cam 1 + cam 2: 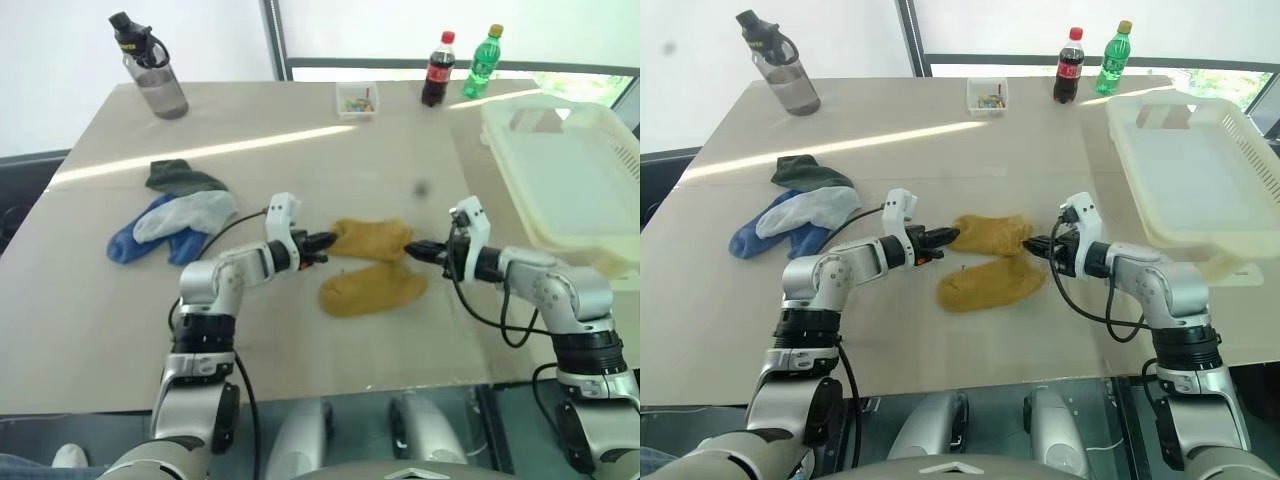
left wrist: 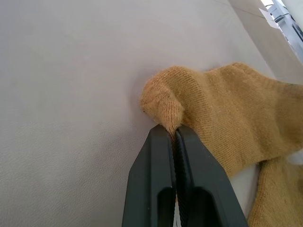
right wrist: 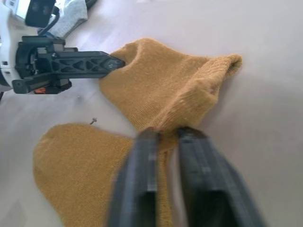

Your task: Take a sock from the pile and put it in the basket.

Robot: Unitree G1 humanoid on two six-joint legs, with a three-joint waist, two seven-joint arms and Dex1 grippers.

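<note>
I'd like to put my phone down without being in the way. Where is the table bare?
Bare: the stretch between the grey bottle and the clear box, and the near edge below the yellow socks. Crowded: the middle, where both pincers pinch a sock, the left sock pile, the right-hand basket.

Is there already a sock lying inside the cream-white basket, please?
No, the basket holds nothing, while the mustard sock lies on the table, pinched by the left gripper and right gripper.
</note>
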